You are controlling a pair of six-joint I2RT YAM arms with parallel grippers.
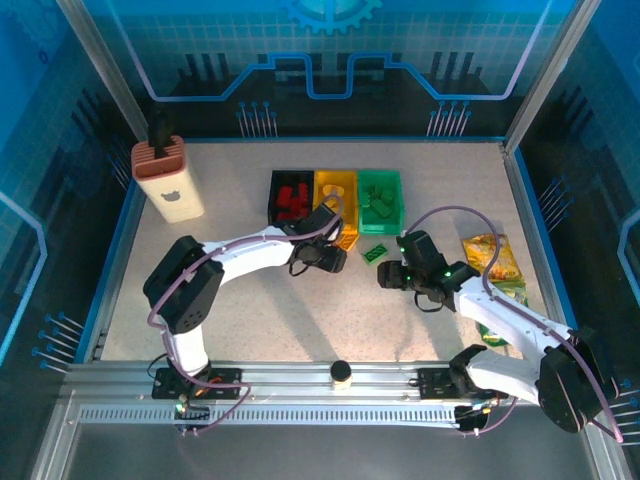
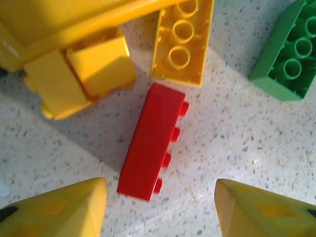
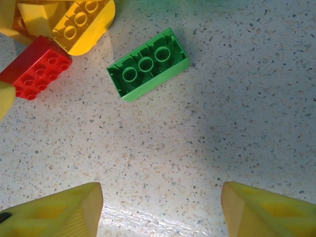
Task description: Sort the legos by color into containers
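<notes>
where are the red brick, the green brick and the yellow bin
red brick (image 2: 152, 143): left wrist view, its smooth upper face
green brick (image 3: 147, 64): right wrist view, its hollow underside
yellow bin (image 1: 336, 174): top external view, its far rim

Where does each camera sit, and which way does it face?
Top: fixed above and behind the robot, looking down on the table; the left arm and right arm show.
Left wrist: on the left arm, looking down at a red brick; the left tool's yellow fingertips show.
Right wrist: on the right arm, looking down at a green brick; the right tool's fingertips show.
Shared: both wrist views catch that upturned green brick.
</notes>
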